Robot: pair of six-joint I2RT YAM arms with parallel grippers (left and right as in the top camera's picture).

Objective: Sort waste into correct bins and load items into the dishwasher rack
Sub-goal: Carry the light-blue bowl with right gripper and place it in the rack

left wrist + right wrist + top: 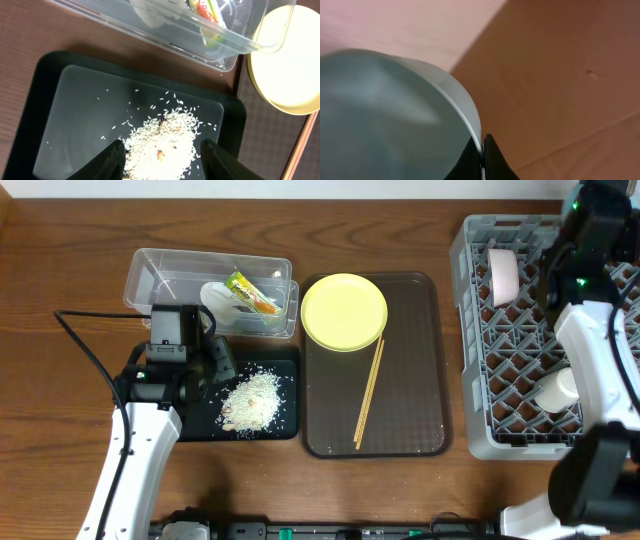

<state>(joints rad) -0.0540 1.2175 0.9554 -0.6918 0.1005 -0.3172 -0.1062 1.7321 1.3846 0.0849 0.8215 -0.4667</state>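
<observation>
Right up against the right wrist lens, the light blue bowl (pixel 385 115) is filling the view, and the right gripper (pixel 483 144) is pinching its rim, fingers pressed together on the thin edge. A pink surface is showing behind it, likely the background beyond the rack, and the pale pink bowl (pixel 503 275) is standing on edge in the dishwasher rack (pixel 480 410). From overhead the right arm is hanging over the rack's far corner and hiding the blue bowl. The white cup (pixel 558 388) is already lying in the rack.

On the other side, the left gripper (pixel 162 147) is hovering with its fingers partly open over the rice scraps (pixel 165 135) in the black tray (pixel 50 75). The paper wad (pixel 220 295) and the snack wrapper (pixel 250 292) are sitting in the clear tub (pixel 160 275).

So I'm reading this as the loading step: the bowl is going in. The next move is calling for a careful lowering beside the pink bowl, then a release. The yellow plate (pixel 344 311) and the chopsticks (pixel 369 392) are waiting on the brown serving tray (pixel 410 380).
</observation>
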